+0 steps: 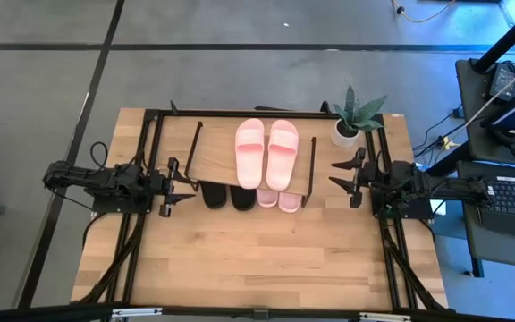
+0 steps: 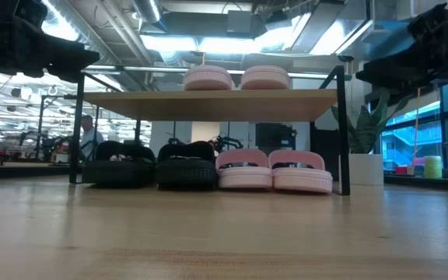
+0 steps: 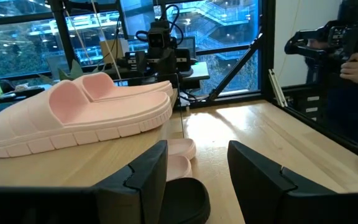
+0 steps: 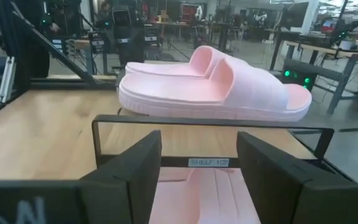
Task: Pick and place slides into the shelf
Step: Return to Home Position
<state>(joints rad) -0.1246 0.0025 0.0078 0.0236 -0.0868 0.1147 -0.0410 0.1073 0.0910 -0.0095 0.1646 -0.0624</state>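
Pink slides (image 1: 281, 152) top the shelf (image 1: 213, 161), mid-frame. Left gripper (image 1: 186, 188) and right gripper (image 1: 333, 174) flank it, fingers wide, empty.

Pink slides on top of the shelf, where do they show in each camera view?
High view: pink pair, centre.
Low view: pair, top middle.
Left wrist view: pair, close, side-on.
Right wrist view: pair, close, side-on.
Landmark: shelf board under them.

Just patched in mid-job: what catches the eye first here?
A pink pair of slides sits on top of the shelf. Under it, a black pair and another pink pair stand in a row. The left gripper and right gripper flank the shelf, jaws open, empty.
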